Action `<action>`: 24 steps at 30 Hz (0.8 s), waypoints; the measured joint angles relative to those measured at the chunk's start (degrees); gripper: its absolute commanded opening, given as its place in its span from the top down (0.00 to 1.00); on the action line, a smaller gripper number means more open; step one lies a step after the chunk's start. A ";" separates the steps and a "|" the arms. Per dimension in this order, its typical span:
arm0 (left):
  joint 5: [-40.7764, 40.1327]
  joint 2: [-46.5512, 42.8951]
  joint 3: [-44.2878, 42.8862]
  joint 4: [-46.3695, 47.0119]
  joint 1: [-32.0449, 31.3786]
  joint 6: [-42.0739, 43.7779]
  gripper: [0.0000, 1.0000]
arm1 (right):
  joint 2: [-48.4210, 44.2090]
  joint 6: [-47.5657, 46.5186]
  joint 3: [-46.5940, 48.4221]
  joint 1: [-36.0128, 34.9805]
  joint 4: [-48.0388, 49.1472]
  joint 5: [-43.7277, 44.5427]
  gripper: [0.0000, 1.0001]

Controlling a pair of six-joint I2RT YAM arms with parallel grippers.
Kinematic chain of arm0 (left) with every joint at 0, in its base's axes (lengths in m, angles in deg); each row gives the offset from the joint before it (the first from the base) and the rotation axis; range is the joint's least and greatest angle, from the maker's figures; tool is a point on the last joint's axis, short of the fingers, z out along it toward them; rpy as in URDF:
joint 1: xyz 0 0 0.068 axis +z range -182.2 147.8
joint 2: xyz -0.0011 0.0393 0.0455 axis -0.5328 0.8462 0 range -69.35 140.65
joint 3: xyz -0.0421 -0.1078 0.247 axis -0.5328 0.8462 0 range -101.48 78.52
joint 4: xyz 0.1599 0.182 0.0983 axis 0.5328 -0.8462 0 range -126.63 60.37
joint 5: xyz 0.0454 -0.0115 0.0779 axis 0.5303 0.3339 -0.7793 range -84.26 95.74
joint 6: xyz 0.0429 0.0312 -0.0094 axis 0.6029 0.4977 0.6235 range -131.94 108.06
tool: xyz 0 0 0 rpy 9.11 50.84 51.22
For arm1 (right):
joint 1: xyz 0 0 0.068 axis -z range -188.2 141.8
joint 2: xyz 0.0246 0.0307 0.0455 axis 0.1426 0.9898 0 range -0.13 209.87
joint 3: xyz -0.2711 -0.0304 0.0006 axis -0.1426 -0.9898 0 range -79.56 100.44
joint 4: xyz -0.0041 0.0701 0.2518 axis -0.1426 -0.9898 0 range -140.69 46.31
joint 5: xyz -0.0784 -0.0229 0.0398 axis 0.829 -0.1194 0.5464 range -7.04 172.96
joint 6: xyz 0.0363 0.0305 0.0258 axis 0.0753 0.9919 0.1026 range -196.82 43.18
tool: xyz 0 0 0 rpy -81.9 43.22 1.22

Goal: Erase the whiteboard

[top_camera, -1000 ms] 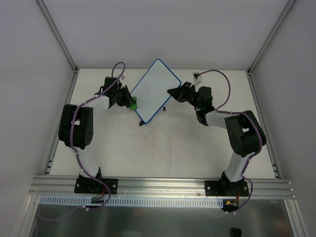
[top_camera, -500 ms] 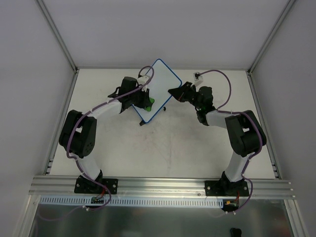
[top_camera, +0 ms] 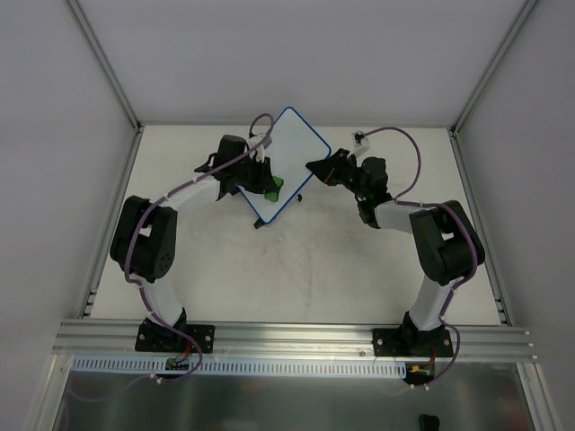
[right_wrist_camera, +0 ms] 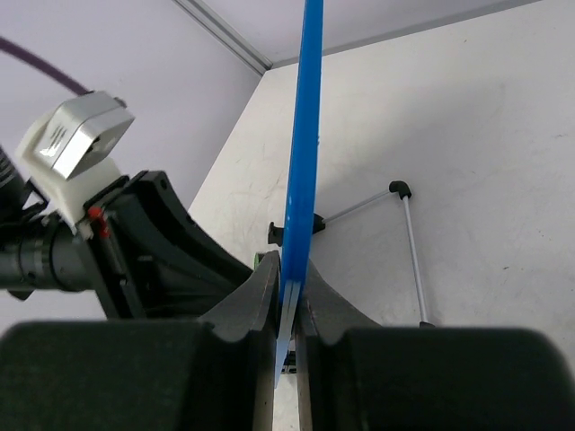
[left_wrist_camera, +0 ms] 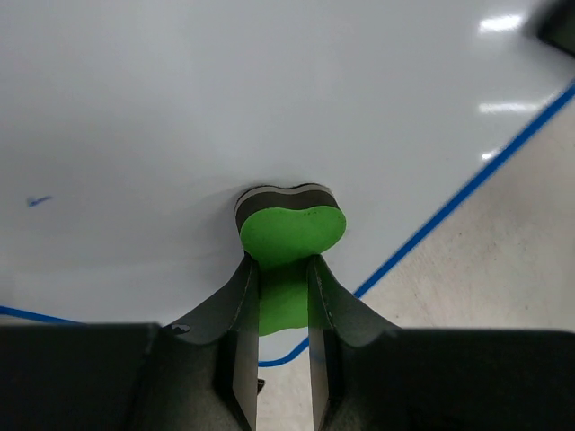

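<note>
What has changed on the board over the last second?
The left arm swung right, carrying the green eraser from the whiteboard's left edge onto its face, where it now presses. Unchanged: left fingers shut on the green eraser, right fingers clamping the whiteboard's edge, whiteboard in the same place.

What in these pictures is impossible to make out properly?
- Top view: the left arm covers part of the whiteboard; any ink marks are too small to see.
- Left wrist view: the frame cuts off most of the board; the green eraser in the left claw hides the spot beneath it.
- Right wrist view: the board, pinched in the right claw, shows edge-on, so its face is hidden.
</note>
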 measured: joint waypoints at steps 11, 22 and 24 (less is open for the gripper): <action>-0.72 6.23 -3.96 0.28 11.08 -12.92 1.00 | 0.00 -0.24 0.00 -0.33 0.44 -0.22 1.00; -4.00 7.30 -6.10 -0.87 11.32 -18.40 1.00 | 0.00 -0.26 0.00 -0.35 0.39 -0.04 1.00; -5.05 7.30 -6.10 -0.83 11.43 -19.54 1.00 | 0.00 -0.26 0.00 -0.35 0.39 -0.07 1.00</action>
